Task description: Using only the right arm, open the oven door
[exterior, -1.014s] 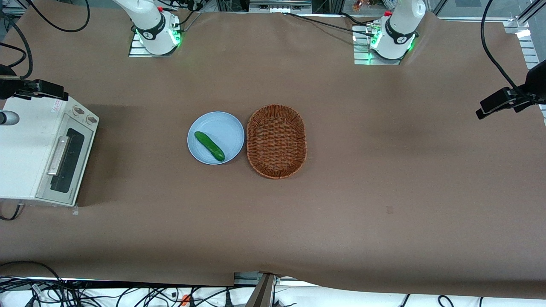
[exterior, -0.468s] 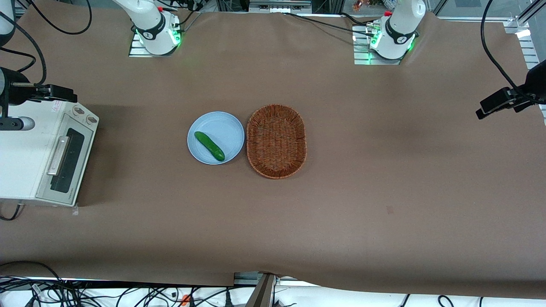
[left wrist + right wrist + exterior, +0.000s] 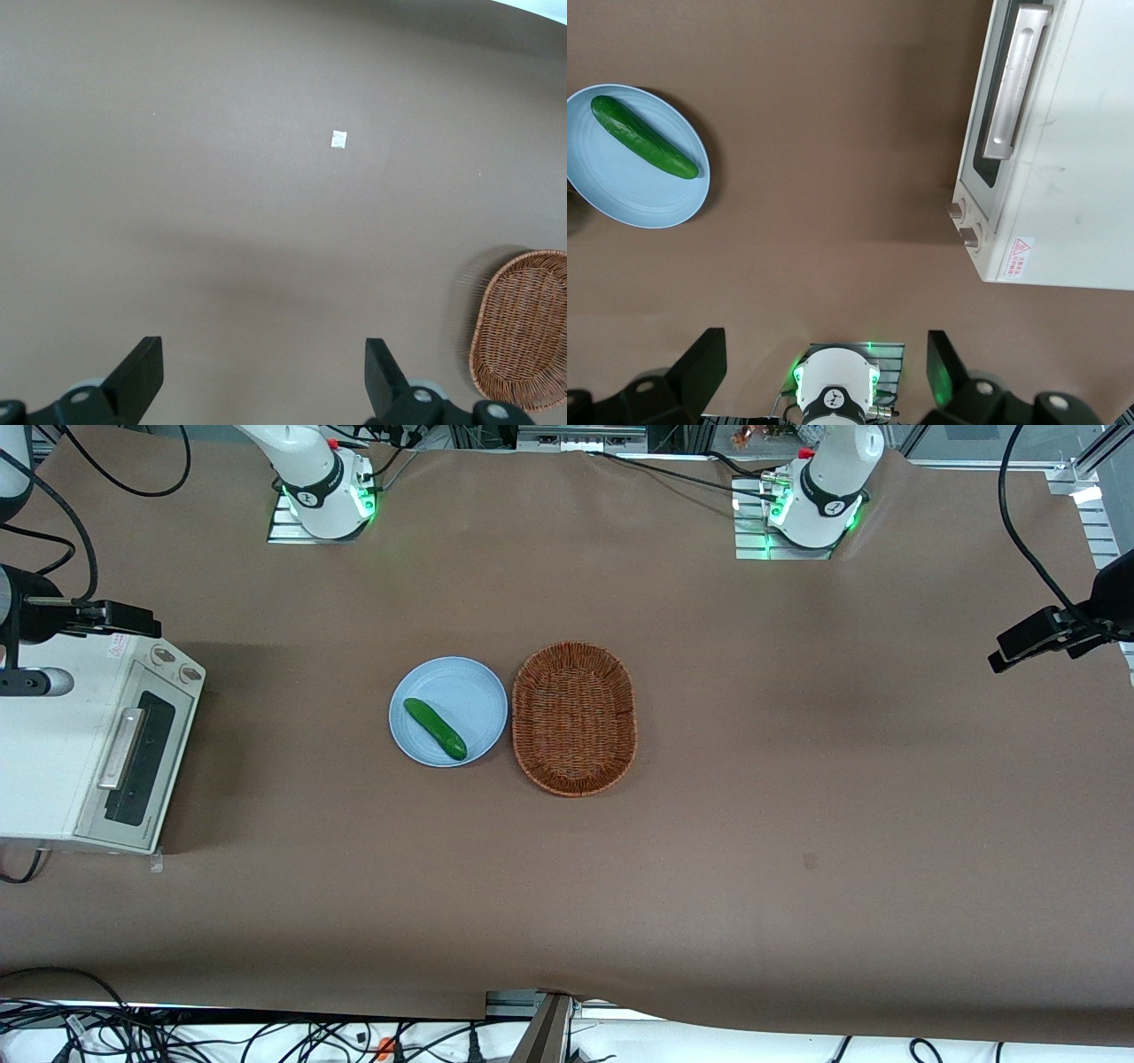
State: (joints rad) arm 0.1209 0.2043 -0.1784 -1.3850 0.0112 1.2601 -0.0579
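The white toaster oven (image 3: 53, 735) stands at the working arm's end of the table. Its oven door (image 3: 142, 757), with a dark glass window and a silver bar handle (image 3: 120, 748), is shut. The door (image 3: 990, 106) and handle (image 3: 1014, 84) also show in the right wrist view, with two round knobs (image 3: 963, 223) beside the door. The right arm (image 3: 53, 615) hangs above the oven's top, near the knob end. My gripper (image 3: 823, 345) is open and empty, high above the table and apart from the handle.
A light blue plate (image 3: 478, 691) with a green cucumber (image 3: 434, 728) lies mid-table, beside a brown wicker basket (image 3: 532, 691). The plate (image 3: 620, 199) and cucumber (image 3: 645, 137) show in the right wrist view. The working arm's base (image 3: 323, 487) stands farther from the front camera.
The right arm's wrist has shifted a little above the oven, toward the table's middle. The oven door has stayed shut.
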